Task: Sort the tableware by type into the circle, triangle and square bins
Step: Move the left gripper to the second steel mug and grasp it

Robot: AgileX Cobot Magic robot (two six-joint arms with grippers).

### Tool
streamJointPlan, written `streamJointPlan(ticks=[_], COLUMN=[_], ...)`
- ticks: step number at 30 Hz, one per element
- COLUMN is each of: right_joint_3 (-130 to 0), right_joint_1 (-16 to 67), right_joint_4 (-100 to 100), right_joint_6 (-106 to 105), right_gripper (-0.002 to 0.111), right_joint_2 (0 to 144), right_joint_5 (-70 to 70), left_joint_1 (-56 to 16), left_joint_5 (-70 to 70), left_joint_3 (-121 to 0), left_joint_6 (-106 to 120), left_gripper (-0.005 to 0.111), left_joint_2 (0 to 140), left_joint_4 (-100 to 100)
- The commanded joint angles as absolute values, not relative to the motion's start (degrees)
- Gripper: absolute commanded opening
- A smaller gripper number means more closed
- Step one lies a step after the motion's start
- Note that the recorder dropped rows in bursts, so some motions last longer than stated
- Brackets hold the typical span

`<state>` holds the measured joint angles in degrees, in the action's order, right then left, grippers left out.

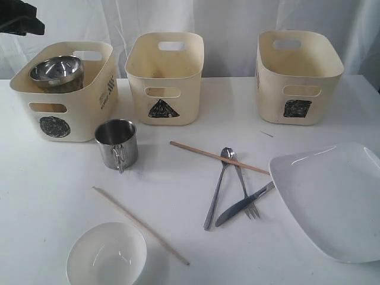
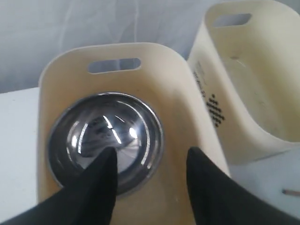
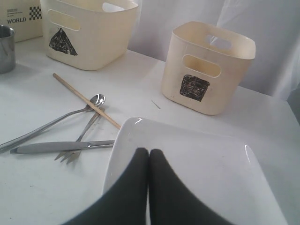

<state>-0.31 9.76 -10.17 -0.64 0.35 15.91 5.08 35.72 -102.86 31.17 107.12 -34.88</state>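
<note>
Steel bowl [image 1: 56, 71] inside circle bin [image 1: 83, 108]

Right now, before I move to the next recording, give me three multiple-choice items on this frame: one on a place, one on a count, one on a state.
1. Which bin holds the steel bowl?
A. circle bin
B. triangle bin
C. square bin

2. How many wooden chopsticks lie on the table?
A. one
B. two
C. three

3. How is the left end effector?
A. open, holding nothing
B. shut on the steel bowl
C. shut on a chopstick

Answers:
1 A: the bowl sits inside the bin marked with a circle.
2 B: two sticks lie apart on the tabletop.
3 A: its fingers stand apart above the bowl, with nothing between them.
</note>
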Motion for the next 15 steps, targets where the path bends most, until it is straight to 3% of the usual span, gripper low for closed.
streamJointPlan(ticks=[1,15], right_joint_3=[0.00,0.00], right_joint_1=[9.75,9.75], right_joint_4=[-10.06,-10.06], right_joint_6=[-0.35,-0.35], right_gripper=[0.000,0.000], right_joint_2=[0.00,0.00], right_joint_5=[15.28,15.28], left_joint_1=[2.07,-15.86], left_joint_5=[41.02,34.69], left_joint_3=[-97.49,-77.87], left_joint_6=[29.96,25.39], left_gripper=[0.051,0.051], left_joint_2=[101.86,96.73], left_joint_4=[-35.90,-26.94])
